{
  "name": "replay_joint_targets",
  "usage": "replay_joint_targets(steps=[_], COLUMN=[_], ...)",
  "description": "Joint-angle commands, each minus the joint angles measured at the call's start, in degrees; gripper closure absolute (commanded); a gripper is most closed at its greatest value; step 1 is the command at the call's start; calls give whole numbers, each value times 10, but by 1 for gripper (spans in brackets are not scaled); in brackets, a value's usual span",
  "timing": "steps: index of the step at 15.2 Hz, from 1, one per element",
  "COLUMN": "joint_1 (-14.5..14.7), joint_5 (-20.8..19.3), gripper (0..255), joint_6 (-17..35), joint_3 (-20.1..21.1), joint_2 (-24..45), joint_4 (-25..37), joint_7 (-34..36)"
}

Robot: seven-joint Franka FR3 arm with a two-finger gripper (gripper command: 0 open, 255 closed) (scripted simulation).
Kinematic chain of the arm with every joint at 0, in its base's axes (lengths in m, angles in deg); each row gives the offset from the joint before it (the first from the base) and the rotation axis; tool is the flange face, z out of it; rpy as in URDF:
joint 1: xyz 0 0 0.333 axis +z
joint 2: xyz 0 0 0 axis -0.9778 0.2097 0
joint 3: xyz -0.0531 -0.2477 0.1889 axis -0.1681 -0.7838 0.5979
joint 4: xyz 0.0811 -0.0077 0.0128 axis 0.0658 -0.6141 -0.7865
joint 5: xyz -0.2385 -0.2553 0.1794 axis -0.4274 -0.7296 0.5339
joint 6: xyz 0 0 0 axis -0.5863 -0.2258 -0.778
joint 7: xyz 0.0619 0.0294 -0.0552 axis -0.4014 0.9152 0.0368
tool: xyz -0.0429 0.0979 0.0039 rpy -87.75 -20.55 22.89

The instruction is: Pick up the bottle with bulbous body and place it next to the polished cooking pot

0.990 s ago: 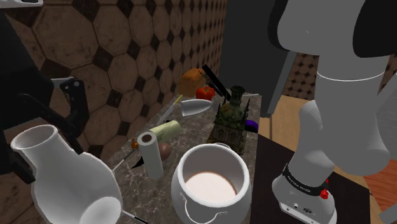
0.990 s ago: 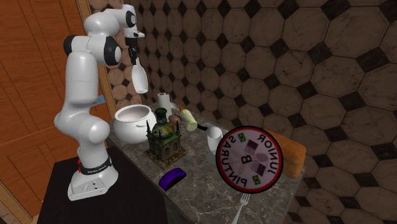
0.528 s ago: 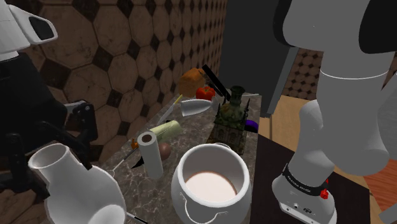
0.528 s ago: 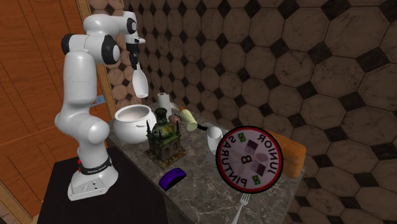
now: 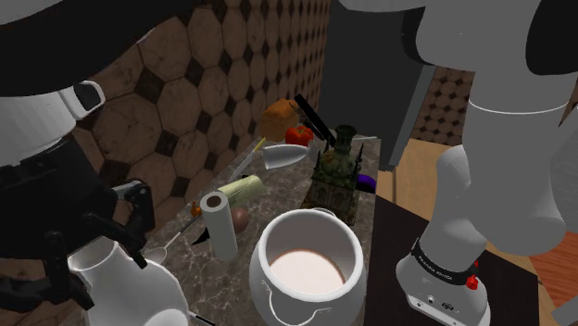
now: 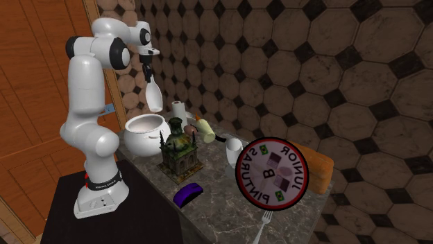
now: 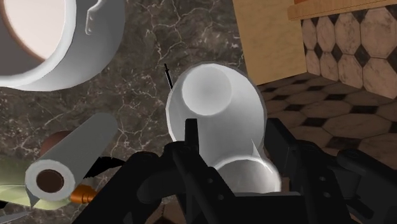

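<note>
A white bottle with a bulbous body (image 5: pixel 125 289) (image 6: pixel 154 93) (image 7: pixel 213 108) hangs neck-up in my black gripper (image 5: pixel 93 255) (image 6: pixel 148 75) (image 7: pixel 242 172), whose fingers (image 7: pixel 191 162) are shut on its neck. It is held above the dark marble counter (image 7: pixel 153 38), on the side of the pot away from the stand. The pot (image 5: pixel 269 296) (image 6: pixel 142 138) (image 7: pixel 102 44) is a round white open vessel with a pinkish inside. Bottle and pot are apart, with bare counter between them. In the shoulder view the hand covers the bottle's neck.
A paper roll (image 5: pixel 220 224) (image 7: pixel 70 159) stands close to the bottle and pot. Farther along the counter are an ornate green model building (image 5: pixel 335 171) (image 6: pixel 178 149), a tomato (image 5: pixel 298 134), bread (image 5: pixel 278 116), a round sign (image 6: pixel 272 172), a purple object (image 6: pixel 187 194) and a fork (image 6: pixel 262 225).
The arm has come down with the bottle in its grip, lowering it toward the counter beside the pot. In the shoulder view the hand now covers more of the bottle.
</note>
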Motion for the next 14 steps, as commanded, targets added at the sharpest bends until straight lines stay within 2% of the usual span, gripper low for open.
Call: replay_joint_targets(steps=[1,14], joint_1=[-1,-4], joint_5=[0,-5], gripper=[255,255], joint_6=[15,112], joint_3=[0,-4], joint_2=[-1,8], joint_4=[-16,-105], joint_7=[0,0])
